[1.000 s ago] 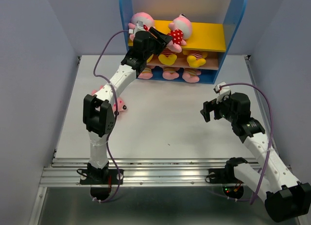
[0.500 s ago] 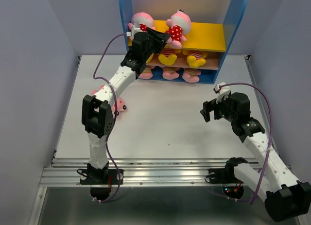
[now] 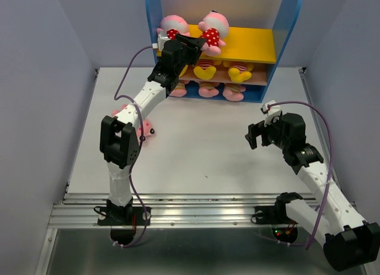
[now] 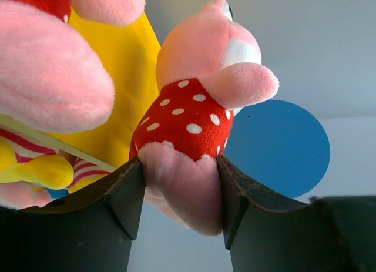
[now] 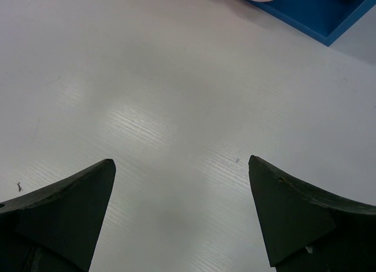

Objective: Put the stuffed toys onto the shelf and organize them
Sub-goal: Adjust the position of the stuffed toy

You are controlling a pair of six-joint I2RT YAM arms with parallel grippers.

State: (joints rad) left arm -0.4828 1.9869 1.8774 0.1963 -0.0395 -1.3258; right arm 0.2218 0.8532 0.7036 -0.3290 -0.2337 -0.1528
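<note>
The shelf (image 3: 285,25) stands at the back of the table, with blue side panels and a yellow upper board (image 3: 252,43). My left gripper (image 3: 199,44) is shut on the leg of a pink pig in a red dotted outfit (image 3: 212,32), held over the yellow board; the wrist view shows the pig (image 4: 191,116) between the fingers (image 4: 120,195). Another pink pig in red (image 3: 173,27) sits on the yellow board at the left. Yellow bears in striped shirts (image 3: 239,69) sit on the middle board and pink pigs (image 3: 233,92) on the base. One pink toy (image 3: 144,130) lies on the table behind my left arm. My right gripper (image 3: 256,135) is open and empty above the table.
Grey walls enclose the table on both sides. The right half of the yellow board is bare. The shelf's blue base corner (image 5: 317,13) shows at the top of the right wrist view. A metal rail (image 3: 196,212) runs along the near edge.
My left gripper has carried the dotted pig a little up and back over the yellow board. The right arm has not moved.
</note>
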